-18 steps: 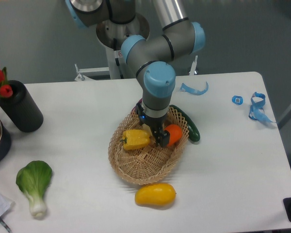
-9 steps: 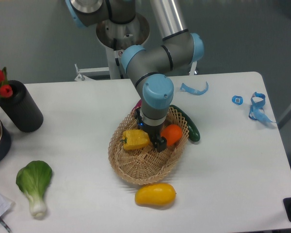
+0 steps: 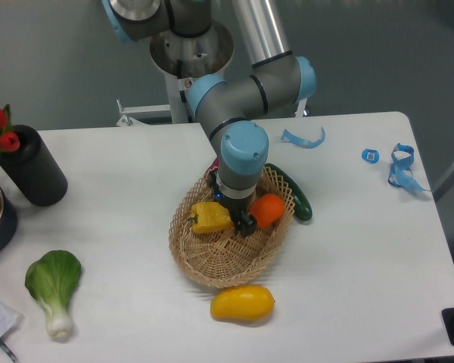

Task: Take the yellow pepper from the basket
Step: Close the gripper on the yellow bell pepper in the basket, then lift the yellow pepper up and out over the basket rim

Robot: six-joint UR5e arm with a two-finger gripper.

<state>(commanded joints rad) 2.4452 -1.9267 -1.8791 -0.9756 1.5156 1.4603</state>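
The yellow pepper lies in the left half of the woven basket, its stem end pointing left. My gripper points straight down into the basket, its dark fingers low between the pepper and an orange fruit. The fingers stand just off the pepper's right side. The jaws look parted and hold nothing. The arm's wrist hides the back of the basket.
A dark green cucumber lies just outside the basket's right rim. A smooth yellow mango-like fruit lies on the table just in front of the basket. A bok choy lies front left, and a black vase with red tulips stands at the left. Blue bits lie at the right.
The gripper has shifted a little to the left and down inside the basket, coming closer to the pepper's right side. The pepper and the other items have not moved.
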